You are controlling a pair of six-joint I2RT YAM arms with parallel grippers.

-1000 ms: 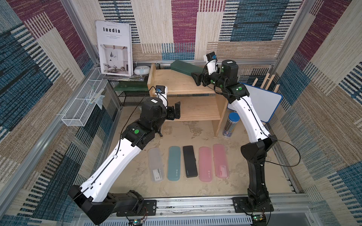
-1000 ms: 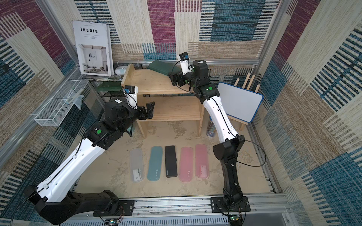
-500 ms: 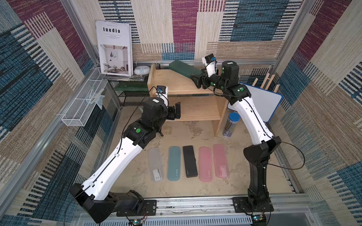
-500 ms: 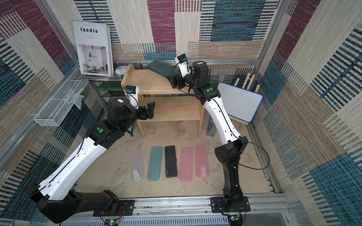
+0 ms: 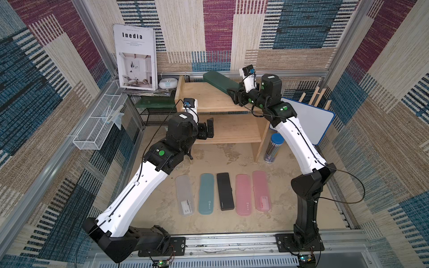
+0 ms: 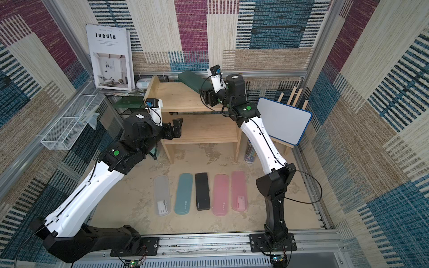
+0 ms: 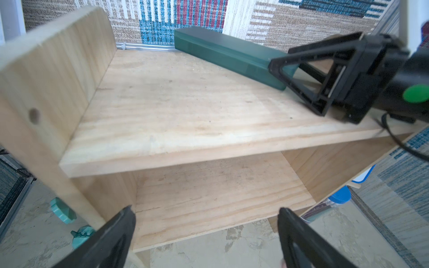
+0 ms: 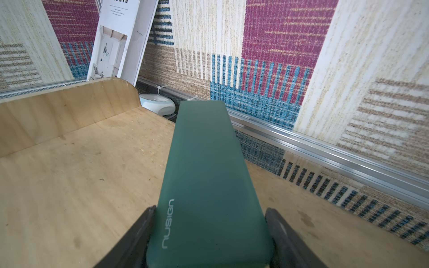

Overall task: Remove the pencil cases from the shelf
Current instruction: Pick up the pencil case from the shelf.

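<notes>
Five pencil cases point(image 5: 224, 191) are logged in a row on the bench point(image 5: 232, 157) at the shelf's point(image 5: 209, 102) 6 o'clock, one dark green pencil case point(image 5: 218, 81) left on the top tier toward 12 o'clock, its near end pinched by the right claw point(image 8: 209, 210), the left claw point(image 7: 206, 213) spread wide, empty.

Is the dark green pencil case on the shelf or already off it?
On the shelf: the dark green pencil case lies on the top tier, right pincer at its near end.

Just two readable bits: "Inedia" in bold black letters near the top of the white book point(image 5: 135, 56) propped against the back wall, and "nusign" in pale lettering on the dark green pencil case point(image 8: 209, 185). Tiny logos on the teal pencil case point(image 5: 206, 193) and black pencil case point(image 5: 224, 191), way too small to make out.
</notes>
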